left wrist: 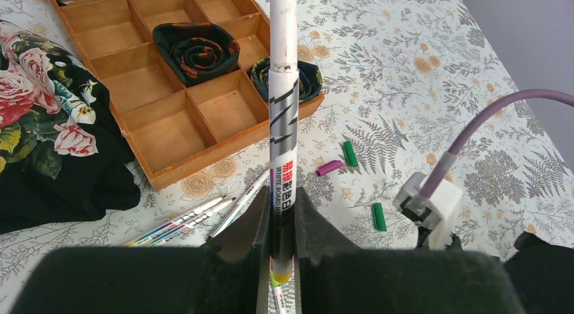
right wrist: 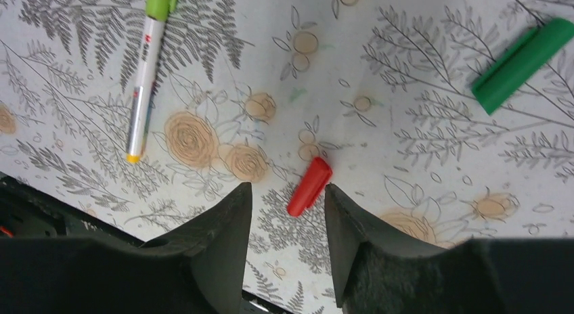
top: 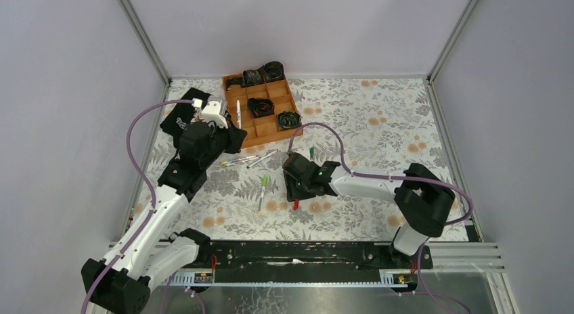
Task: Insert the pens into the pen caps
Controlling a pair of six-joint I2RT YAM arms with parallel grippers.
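Left fingers (left wrist: pixel 252 233): pressed together on the held pen (left wrist: pixel 283 118), pinching its lower barrel.
Held pen: white and grey with printed lettering. It sticks out past the tips toward 12 o'clock in the left wrist view, with a yellow-green band down inside the grip. In the top view it is over the 9 o'clock side of the tray (left wrist: pixel 169 135), off the desk (right wrist: pixel 406 30).
Right fingers (right wrist: pixel 223 226): spread, low over the desk, one on each side of the red cap (right wrist: pixel 309 186). No contact with it shows.
Red cap: lies flat on the desk with its lower end in the gap between the tips, its length pointing to about 1 o'clock.
Lime pen (right wrist: pixel 144 91): lies at 10 o'clock of the red cap, well apart. It wears a lime green cap and its yellow end points to 6 o'clock.
Green caps: one green cap (right wrist: pixel 521 63) lies at 2 o'clock of the red cap, well apart. The left wrist view shows a dark green cap (left wrist: pixel 350 153) and a nearer green cap (left wrist: pixel 379 217). I cannot tell which of these matches the first.
Magenta cap (left wrist: pixel 329 168): on the desk, just beside the dark green cap.
Loose pens (left wrist: pixel 183 222): a small bunch on the desk near the tray's front wall.
Tray: wooden with square compartments, at 12 o'clock of the desk in the top view. Dark rolls (left wrist: pixel 196 47) sit in some compartments.
Cloth (left wrist: pixel 40 124): black with a flower print, against the tray's 9 o'clock side.
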